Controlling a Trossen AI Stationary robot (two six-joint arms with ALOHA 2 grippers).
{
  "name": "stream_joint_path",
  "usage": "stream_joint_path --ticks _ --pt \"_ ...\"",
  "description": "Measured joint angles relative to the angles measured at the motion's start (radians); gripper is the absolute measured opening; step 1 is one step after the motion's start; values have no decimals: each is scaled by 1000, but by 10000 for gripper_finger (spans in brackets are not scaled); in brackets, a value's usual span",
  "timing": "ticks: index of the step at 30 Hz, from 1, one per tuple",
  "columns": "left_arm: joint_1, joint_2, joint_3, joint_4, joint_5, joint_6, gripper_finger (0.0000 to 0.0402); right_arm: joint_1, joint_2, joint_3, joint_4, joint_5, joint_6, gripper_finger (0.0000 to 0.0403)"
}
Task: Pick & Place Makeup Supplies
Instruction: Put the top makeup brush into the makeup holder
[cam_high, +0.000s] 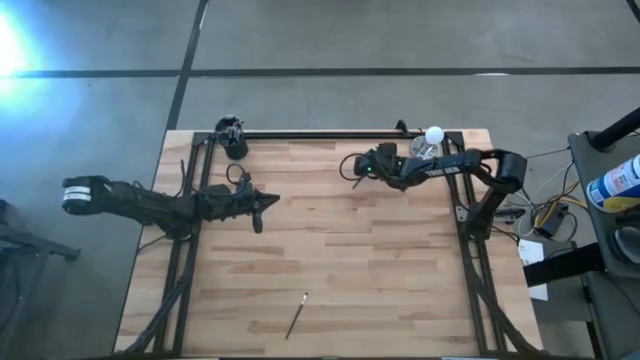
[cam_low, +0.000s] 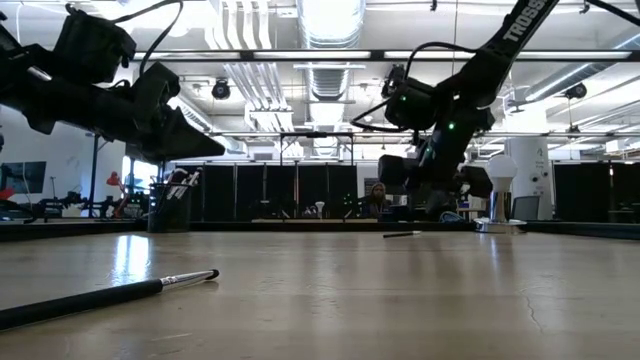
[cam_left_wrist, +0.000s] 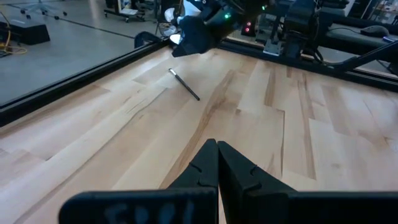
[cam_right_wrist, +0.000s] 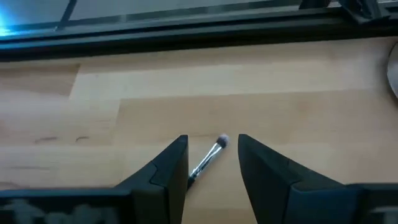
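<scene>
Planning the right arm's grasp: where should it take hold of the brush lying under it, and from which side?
Grip the brush on its dark handle, just behind the pale tip, coming straight down. It lies flat on the table between the open fingers of the right tool, angled across the gap; a slight wrist turn would square them.

The near brush (cam_low: 100, 295) ran past the picture's edge; brushes in the black cup (cam_low: 172, 208) were too small to count.

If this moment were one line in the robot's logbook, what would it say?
right gripper: open, straddling brush | left gripper: shut, empty, above table | another brush: near front edge
</scene>
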Motion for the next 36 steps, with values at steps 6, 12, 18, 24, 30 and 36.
stream_joint_path --ticks 6,12,18,24,30,36 --pt "0 0 0 2 0 0 0 -2 100 45 -2 -31 -2 132" --pt "0 0 -1 -5 0 -2 0 -12 220 179 -148 -21 -28 143" --pt "0 0 -2 -7 0 -3 0 -6 289 265 -240 1 -76 129" --pt "0 0 -2 -14 6 -31 0 4 305 308 -242 -32 -231 75" --pt "0 0 -2 -53 11 -40 0 -5 299 350 -306 -154 -286 39" --pt "0 0 -2 -64 11 -43 13 -16 295 351 -340 -249 -335 36"
